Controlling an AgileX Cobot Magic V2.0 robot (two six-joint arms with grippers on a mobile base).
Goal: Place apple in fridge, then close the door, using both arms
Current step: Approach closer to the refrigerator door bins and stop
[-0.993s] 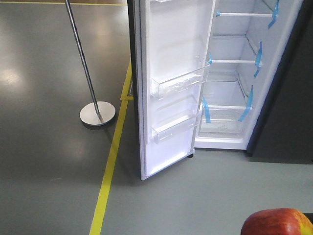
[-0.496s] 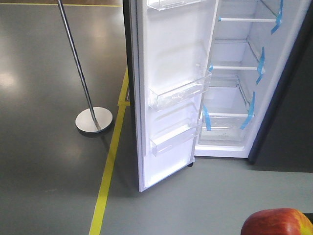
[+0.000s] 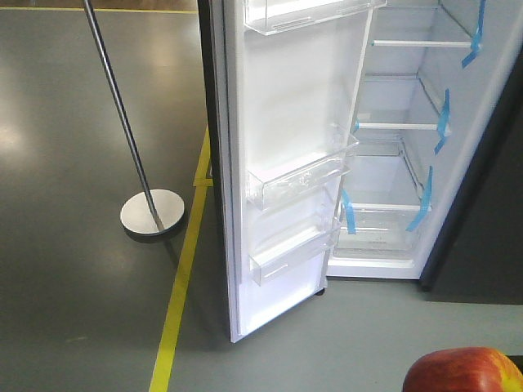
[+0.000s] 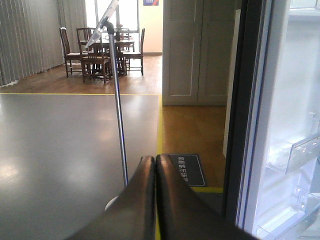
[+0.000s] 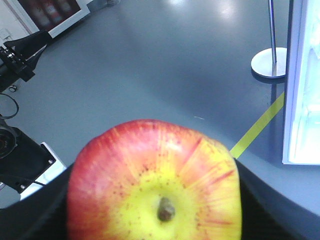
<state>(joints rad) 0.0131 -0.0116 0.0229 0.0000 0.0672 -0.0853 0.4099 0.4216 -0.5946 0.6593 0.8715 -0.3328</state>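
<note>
The red and yellow apple (image 5: pixel 155 182) fills the right wrist view, stem towards the camera, held between the black fingers (image 5: pixel 260 205) of my right gripper. Its top shows at the bottom right of the front view (image 3: pixel 462 369). The fridge (image 3: pixel 400 171) stands open ahead, white inside with white shelves and blue tape strips. Its door (image 3: pixel 286 155) swings out to the left, white lining and clear shelf bins facing me. My left gripper (image 4: pixel 155 162) is shut and empty, its tips pointing past the door's dark edge (image 4: pixel 242 115).
A metal pole on a round base (image 3: pixel 151 211) stands left of the door. A yellow floor line (image 3: pixel 181 278) runs along the floor by the door. A dark panel (image 3: pixel 490 220) flanks the fridge on the right. Chairs and a table (image 4: pixel 100 50) stand far off.
The fridge and door have grown larger and shifted down in the front view, so the view has drawn closer. The apple stays in the same place at the bottom right.
</note>
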